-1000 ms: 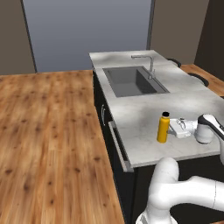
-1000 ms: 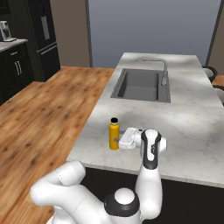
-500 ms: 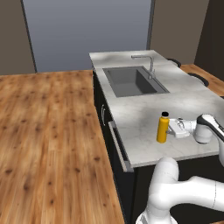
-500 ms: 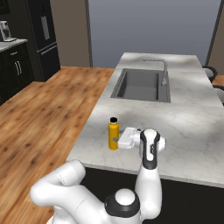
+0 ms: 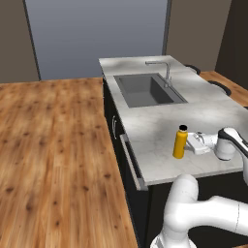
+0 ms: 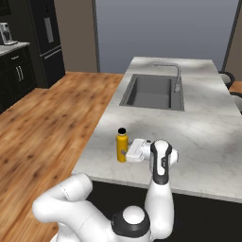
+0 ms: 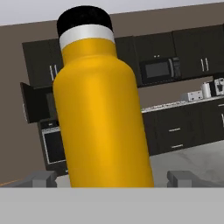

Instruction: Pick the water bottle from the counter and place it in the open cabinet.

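Water bottle (image 5: 179, 142) upright near the counter (image 5: 160, 126) front edge, flanked by the spread gripper (image 7: 112, 178), whose fingertips (image 7: 41, 178) are cut off below and whose contact with the bottle cannot be resolved.

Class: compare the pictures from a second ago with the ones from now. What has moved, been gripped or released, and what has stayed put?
The gripper has moved slightly left, and the bottle has shifted slightly with it. The water bottle stands upright on the counter as before, and the gripper remains level beside it, fingers either side, jaws open.
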Controlling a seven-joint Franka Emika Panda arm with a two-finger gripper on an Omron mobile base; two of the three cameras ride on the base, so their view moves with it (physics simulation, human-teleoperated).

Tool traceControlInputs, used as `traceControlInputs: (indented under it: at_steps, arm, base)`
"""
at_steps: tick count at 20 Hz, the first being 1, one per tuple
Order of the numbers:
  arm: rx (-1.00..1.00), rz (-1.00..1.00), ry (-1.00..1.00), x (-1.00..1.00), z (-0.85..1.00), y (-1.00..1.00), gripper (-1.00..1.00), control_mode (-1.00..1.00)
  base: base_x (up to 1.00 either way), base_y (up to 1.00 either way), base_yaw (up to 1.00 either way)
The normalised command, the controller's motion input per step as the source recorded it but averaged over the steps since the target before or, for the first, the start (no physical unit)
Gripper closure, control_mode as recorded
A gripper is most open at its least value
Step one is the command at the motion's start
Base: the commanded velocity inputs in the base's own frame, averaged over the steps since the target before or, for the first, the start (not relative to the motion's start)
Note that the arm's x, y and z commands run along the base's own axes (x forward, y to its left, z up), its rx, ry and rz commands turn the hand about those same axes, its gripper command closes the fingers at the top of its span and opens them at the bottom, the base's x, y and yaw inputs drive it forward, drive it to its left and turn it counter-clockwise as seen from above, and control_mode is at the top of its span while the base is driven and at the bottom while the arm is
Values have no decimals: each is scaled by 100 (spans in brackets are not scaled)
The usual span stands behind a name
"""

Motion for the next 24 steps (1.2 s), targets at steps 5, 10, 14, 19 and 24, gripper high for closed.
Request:
traceControlInputs:
  at_steps: [5, 10, 14, 19, 24]
  arm:
    - [0, 0, 0, -12, 0, 6, -100, -100]
    - [0, 0, 0, -2, 0, 15, 100, -100]
    - [0, 0, 1, 0, 0, 13, 100, -100]
    - [0, 0, 0, -1, 4, 5, 100, -100]
    - [2, -1, 0, -23, 49, -7, 100, -100]
  base:
    - [0, 0, 0]
    - [0, 0, 0]
    - [0, 0, 0]
    - [0, 0, 0]
    - [0, 0, 0]
